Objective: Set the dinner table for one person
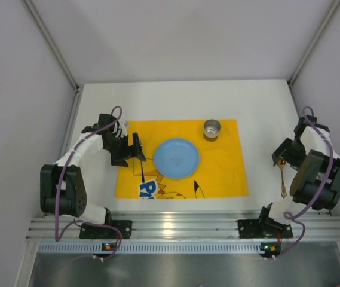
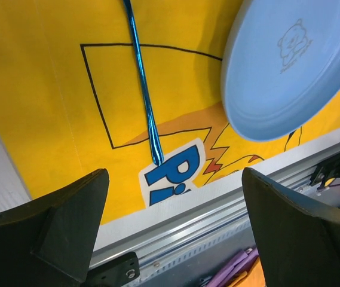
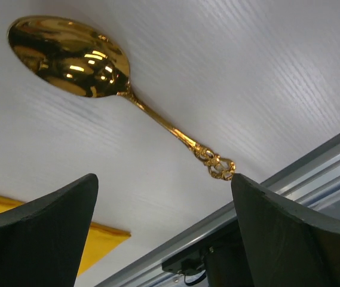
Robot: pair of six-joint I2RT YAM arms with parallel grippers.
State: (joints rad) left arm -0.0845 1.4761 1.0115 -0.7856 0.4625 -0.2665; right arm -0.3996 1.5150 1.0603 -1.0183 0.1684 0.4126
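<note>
The white dinner table (image 1: 175,98) carries a yellow cartoon-printed mat (image 1: 229,173). A light blue plate (image 1: 176,158) lies in the mat's middle and also shows in the left wrist view (image 2: 295,66). A shiny blue utensil handle (image 2: 143,84) lies on the mat left of the plate (image 1: 141,168). A small metal cup (image 1: 211,128) stands at the mat's far right corner. A gold spoon (image 3: 68,57) lies on the bare table right of the mat (image 1: 283,179). My left gripper (image 1: 131,148) (image 2: 175,233) is open and empty above the blue utensil. My right gripper (image 1: 281,156) (image 3: 164,233) is open and empty above the spoon.
A ribbed aluminium rail (image 1: 187,224) runs along the table's near edge, with both arm bases on it. Grey walls and frame posts (image 1: 53,45) close in the left, right and far sides.
</note>
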